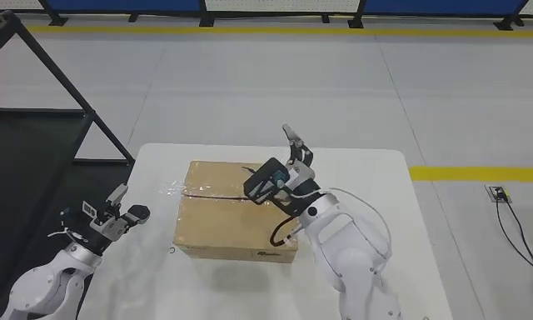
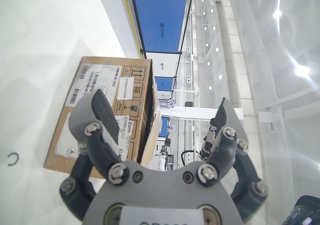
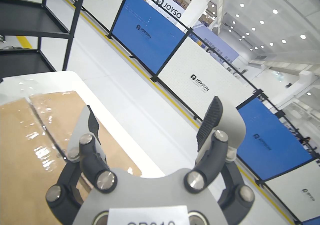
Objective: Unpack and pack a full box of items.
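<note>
Brown cardboard box (image 1: 225, 216) (image 2: 140, 91) (image 3: 20, 136) sits on the white counter (image 1: 366, 178), a bit toward its left edge, between the two arms. Top flaps are down, and shiny clear tape runs along the centre seam and crinkles over the box's left end. In the left wrist view the end facing the left arm carries white barcode labels and printed handling symbols; the flap seam gapes slightly there.

Left gripper (image 1: 125, 205) (image 2: 161, 103) is near the counter's left edge, apart from the box, aimed at the labelled end, fingers spread, nothing held. Right gripper (image 1: 296, 143) (image 3: 152, 108) is above the box's far right corner, fingers also spread and empty.

A small C-shaped ring (image 1: 171, 252) (image 2: 12, 159) lies on the counter just beside the box's near left corner. A black rack (image 1: 42, 145) stands off the counter's left edge.
</note>
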You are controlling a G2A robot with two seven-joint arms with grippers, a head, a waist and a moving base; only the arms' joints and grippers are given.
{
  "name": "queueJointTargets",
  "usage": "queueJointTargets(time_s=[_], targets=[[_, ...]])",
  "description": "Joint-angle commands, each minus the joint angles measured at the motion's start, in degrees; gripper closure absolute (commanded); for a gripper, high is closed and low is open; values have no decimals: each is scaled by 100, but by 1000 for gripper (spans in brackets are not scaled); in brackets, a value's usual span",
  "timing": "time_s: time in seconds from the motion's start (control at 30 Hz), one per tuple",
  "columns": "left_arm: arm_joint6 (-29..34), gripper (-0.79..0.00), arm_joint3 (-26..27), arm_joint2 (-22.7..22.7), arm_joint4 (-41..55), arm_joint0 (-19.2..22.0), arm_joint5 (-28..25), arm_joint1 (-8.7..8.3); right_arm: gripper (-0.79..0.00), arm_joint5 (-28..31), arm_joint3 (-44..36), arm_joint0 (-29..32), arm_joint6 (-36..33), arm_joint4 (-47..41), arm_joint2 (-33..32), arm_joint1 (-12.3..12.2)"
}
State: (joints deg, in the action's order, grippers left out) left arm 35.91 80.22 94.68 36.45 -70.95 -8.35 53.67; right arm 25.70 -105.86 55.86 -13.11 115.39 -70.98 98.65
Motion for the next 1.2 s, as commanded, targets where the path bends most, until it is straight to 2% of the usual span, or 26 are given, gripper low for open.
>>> queueJointTargets(time_s=[0.0, 0.1, 0.23, 0.3, 0.4, 0.43, 0.8, 0.87, 0.97, 1.03, 1.1, 1.17], targets=[[-295, -785, 129, 35, 83, 20, -13, 19, -785, 44, 65, -110, -268, -999, -110, 35], [-530, -785, 292, 88, 52, 7, -121, 37, -785, 21, 281, -415, -893, -2591, -367, 92], [-1302, -785, 543, -10, -412, -54, -438, 90, -785, -9, 603, -844, -1979, -5025, -818, 119], [-1723, -785, 639, -62, -580, -49, -629, 126, -785, -82, 815, -1033, -2802, -6577, -1011, 114], [-2370, -785, 750, -219, -616, 10, -818, 202, -785, -671, 1200, -1476, -4342, -8878, -1320, 76], [-2526, -785, 755, -244, -583, 40, -820, 219, -785, -740, 1231, -1541, -4504, -9008, -1375, 63], [-2526, -785, 755, -244, -583, 40, -820, 219, -785, -740, 1231, -1541, -4504, -9008, -1375, 63], [-2526, -785, 755, -244, -583, 40, -820, 219, -785, -786, 1329, -1480, -4350, -9402, -1269, 77], [-2526, -785, 755, -244, -583, 40, -820, 219, -785, -1539, 1677, -1520, -4458, -10577, -1184, 100], [-2526, -785, 755, -244, -583, 40, -820, 219, -785, -2341, 1885, -1625, -4579, -11554, -1239, 117], [-2526, -785, 755, -244, -583, 40, -820, 219, -785, -3385, 2236, -1760, -4659, -12386, -1335, 123], [-2526, -785, 755, -244, -583, 40, -820, 219, -785, -3978, 2553, -1932, -4462, -12852, -1445, 121]])
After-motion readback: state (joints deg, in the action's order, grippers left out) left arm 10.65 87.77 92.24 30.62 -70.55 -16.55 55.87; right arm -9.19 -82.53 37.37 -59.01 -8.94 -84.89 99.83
